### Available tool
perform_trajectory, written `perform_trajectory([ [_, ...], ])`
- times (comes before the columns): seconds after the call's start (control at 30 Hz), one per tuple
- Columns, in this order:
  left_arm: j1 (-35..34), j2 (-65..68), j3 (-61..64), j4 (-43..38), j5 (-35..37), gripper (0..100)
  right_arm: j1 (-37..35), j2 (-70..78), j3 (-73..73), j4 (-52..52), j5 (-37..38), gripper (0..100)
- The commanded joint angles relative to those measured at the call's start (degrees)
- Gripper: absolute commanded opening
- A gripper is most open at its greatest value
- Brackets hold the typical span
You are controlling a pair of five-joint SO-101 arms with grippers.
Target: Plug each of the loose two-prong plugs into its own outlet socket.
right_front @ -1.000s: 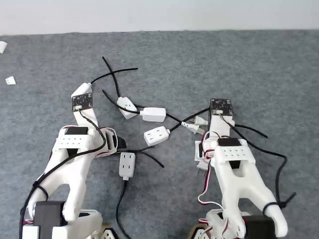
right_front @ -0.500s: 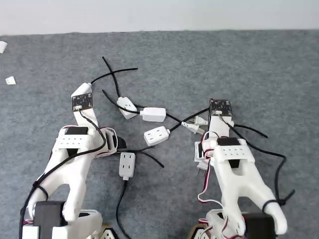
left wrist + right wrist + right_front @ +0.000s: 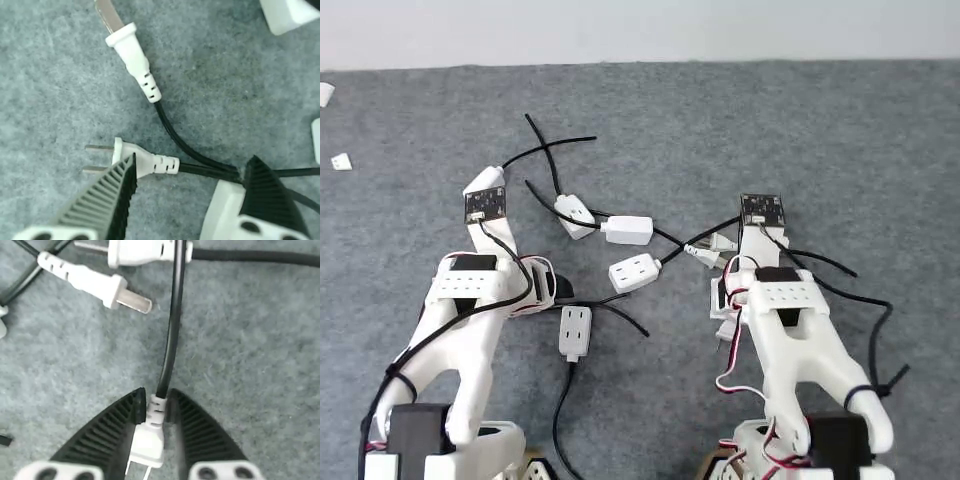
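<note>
In the right wrist view my right gripper (image 3: 156,392) is shut on a white two-prong plug (image 3: 149,437) with a black cord, just above the grey mat. Two more white plugs (image 3: 90,282) (image 3: 142,250) lie on the mat beyond it. In the left wrist view my left gripper (image 3: 192,160) stands open over a white plug (image 3: 142,161) lying flat between its fingers, untouched. Another plug (image 3: 132,47) lies farther off. From above, several white outlet sockets (image 3: 633,271) (image 3: 628,229) (image 3: 575,330) lie between the arms, and loose plugs (image 3: 708,254) rest beside the right arm (image 3: 785,300).
Black cords (image 3: 555,150) cross the grey mat (image 3: 840,150) between the sockets and loop round the right arm. A fourth socket (image 3: 575,215) lies by the left arm (image 3: 470,290). Small white scraps (image 3: 340,161) sit at the far left. The mat's far side is open.
The right gripper has closed slightly further. The left arm, sockets and cords have not moved.
</note>
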Motion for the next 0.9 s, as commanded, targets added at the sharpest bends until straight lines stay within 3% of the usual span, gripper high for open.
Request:
perform_trajectory([
  [0.0,-0.18,-0.18,-0.31,0.44,-0.53,32,0.31,0.04,-2.90,-0.31,-0.09,0.8],
  [0.53,3.16,-0.18,-0.31,2.20,-0.79,32,0.22,-0.13,-4.75,4.35,3.52,1.3],
  [0.73,2.99,-0.18,-0.31,2.11,-0.79,32,-2.86,-0.13,-6.24,8.31,3.60,10.7],
  [0.87,2.99,-0.18,-0.31,2.11,-0.79,32,-3.21,0.40,-7.38,9.01,3.78,10.0],
])
